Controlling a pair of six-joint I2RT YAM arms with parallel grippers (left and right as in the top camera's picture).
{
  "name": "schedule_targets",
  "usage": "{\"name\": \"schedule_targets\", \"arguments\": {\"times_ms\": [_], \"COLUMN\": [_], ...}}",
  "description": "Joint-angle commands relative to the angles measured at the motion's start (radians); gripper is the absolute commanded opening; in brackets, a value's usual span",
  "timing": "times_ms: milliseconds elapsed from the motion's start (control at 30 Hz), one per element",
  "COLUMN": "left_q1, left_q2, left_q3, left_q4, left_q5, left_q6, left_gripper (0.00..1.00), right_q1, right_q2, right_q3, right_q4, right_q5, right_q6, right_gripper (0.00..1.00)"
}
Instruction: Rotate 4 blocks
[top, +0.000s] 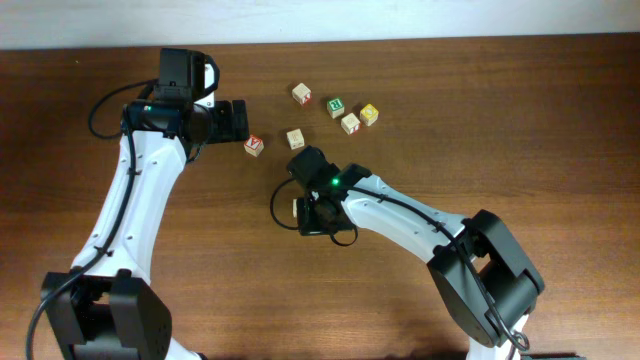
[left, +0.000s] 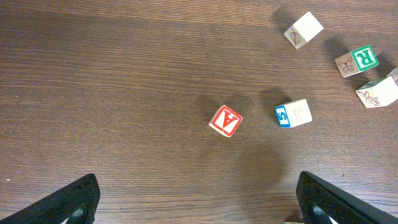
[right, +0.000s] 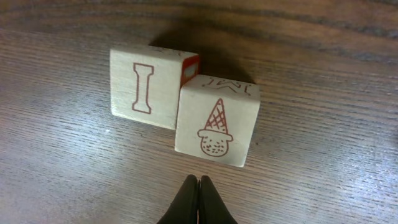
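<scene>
So the right hand (right: 199, 184) is pinched fully closed with nothing in it. In its own wrist view the two fingers meet in a point at the bottom centre of the frame. Right above that tip sits the ice-cream block (right: 217, 122), very near, though I can't say for sure it's touching. That one is pale wood with a red outline of an upside-down cone on top and an upside-down letter along its far edge. The letter-I block (right: 147, 87) is pressed against its upper-left side. It's also pale, with a red outlined "I" on top and a bit of red on the side face where the two meet. Both lie flat on the dark wooden surface (right: 56, 180), slightly skewed to each other.

From overhead, that hand is mid-frame, below the scattered cubes.

The left hand (left: 198, 178) is spread wide open and empty, its fingers in the bottom corners of its wrist view. Above the gap, well apart from the fingers, is the red A cube (left: 225, 120). Just right of it is the blue 5 block (left: 292, 114), pale with one blue face. The green R cube (left: 357, 61) is off at the upper right.
</scene>
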Motion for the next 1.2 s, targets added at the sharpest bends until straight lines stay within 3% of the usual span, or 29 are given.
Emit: {"name": "schedule_targets", "arguments": {"times_ms": [0, 400, 467, 567, 633, 700, 900, 1167], "left_q1": [0.002, 0.002, 0.002, 0.001, 0.001, 0.001, 0.002, 0.002], "left_q2": [0.001, 0.001, 0.001, 0.001, 0.001, 0.001, 0.001, 0.001], "left_q3": [0.014, 0.014, 0.014, 0.014, 0.014, 0.014, 0.014, 0.014], "left_q4": [0.000, 0.000, 0.000, -0.001, -0.001, -0.001, -0.001, -0.001], "left_q5": [-0.006, -0.006, -0.006, -0.006, -0.006, -0.006, -0.006, -0.006], "left_q6": [-0.012, -0.013, -0.013, -0.013, -0.012, -0.012, -0.012, -0.013], "left_gripper": [0.99, 0.99, 0.99, 0.99, 0.99, 0.99, 0.99, 0.99], "right_q1": [0.005, 0.005, 0.000, -0.201, -0.320, -0.335, -0.332, -0.251], "right_q2": [0.010, 0.007, -0.074, -0.294, -0.267, -0.227, -0.170, -0.123], "right_q3": [-0.006, -0.004, 0.035, 0.058, 0.057, 0.037, -0.148, -0.163], "right_q4": [0.022, 0.051, 0.003, -0.170, -0.298, -0.333, -0.195, -0.104], "right_q5": [0.059, 0.067, 0.031, 0.042, 0.070, 0.122, 0.109, 0.080], "right_q6": [0.012, 0.004, -0.034, -0.098, -0.128, -0.128, -0.129, -0.148], "right_gripper": [0.04, 0.04, 0.04, 0.04, 0.04, 0.04, 0.04, 0.06]}}
